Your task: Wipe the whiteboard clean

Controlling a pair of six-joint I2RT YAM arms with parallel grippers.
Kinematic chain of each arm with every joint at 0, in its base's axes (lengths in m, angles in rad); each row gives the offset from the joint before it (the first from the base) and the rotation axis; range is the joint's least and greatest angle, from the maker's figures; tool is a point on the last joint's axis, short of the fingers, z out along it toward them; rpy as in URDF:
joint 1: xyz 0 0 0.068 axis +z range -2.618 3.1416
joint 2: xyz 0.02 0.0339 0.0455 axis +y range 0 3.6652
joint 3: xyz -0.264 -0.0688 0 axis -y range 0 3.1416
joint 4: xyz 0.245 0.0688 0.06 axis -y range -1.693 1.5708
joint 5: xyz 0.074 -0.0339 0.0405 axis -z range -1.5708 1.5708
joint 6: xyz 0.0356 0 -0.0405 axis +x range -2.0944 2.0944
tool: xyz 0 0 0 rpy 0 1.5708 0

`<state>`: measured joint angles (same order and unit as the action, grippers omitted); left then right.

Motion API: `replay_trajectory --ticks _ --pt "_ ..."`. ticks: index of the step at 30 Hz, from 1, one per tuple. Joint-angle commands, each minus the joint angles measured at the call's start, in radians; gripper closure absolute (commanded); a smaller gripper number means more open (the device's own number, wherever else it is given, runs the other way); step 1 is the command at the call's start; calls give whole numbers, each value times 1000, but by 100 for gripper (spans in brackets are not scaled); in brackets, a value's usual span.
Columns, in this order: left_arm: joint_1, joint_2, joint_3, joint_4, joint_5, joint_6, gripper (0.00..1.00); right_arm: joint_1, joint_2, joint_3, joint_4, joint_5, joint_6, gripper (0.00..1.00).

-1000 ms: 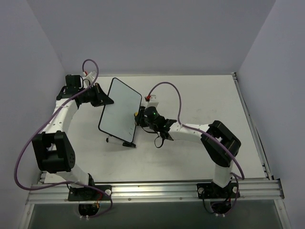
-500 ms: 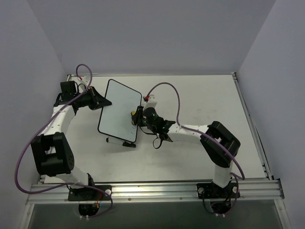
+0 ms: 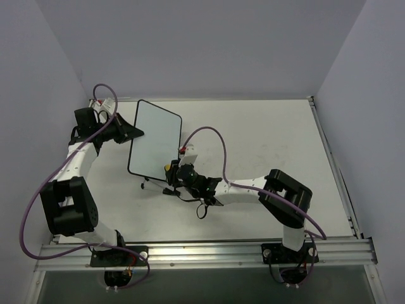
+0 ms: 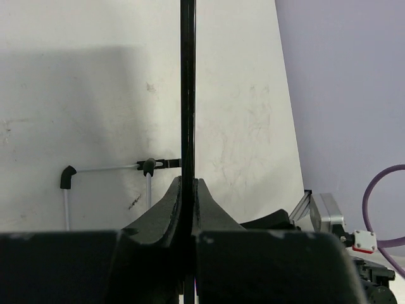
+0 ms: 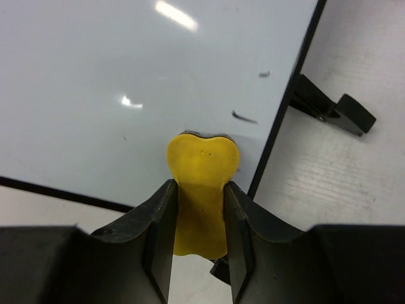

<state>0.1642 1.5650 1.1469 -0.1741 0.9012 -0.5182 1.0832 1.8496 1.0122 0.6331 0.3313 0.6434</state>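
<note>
The whiteboard (image 3: 154, 139) stands tilted at the table's left, white with a thin black frame. My left gripper (image 3: 130, 133) is shut on its left edge; in the left wrist view the board shows edge-on as a black line (image 4: 188, 95) pinched between the jaws (image 4: 188, 190). My right gripper (image 3: 169, 172) is shut on a yellow eraser (image 5: 201, 171), whose tip presses on the board (image 5: 126, 82) near its lower corner. Two small dark marker marks (image 5: 243, 117) lie just beyond the eraser, by the frame.
A black foot (image 5: 329, 107) and thin white rods with black caps (image 4: 149, 166) lie on the table under the board. Grey walls close in at left, back and right. A metal rail (image 3: 202, 250) runs along the near edge.
The left arm has swung the board leftward and more upright. My right gripper has moved nearer and left with the eraser, down to the board's lower corner.
</note>
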Motion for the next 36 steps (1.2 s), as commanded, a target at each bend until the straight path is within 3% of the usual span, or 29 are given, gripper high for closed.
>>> replay_trajectory --ticks 1,22,28,36 --pt "4 -71 28 111 113 -137 98 33 -39 -58 -16 44 35 100" --pt "12 -106 7 84 157 -132 98 -187 46 137 -87 22 -48 100" --pt "11 -109 8 99 157 -144 98 -178 60 180 -108 20 -65 100" --pt "11 -108 19 142 147 -189 98 -68 19 97 -75 43 -30 100"
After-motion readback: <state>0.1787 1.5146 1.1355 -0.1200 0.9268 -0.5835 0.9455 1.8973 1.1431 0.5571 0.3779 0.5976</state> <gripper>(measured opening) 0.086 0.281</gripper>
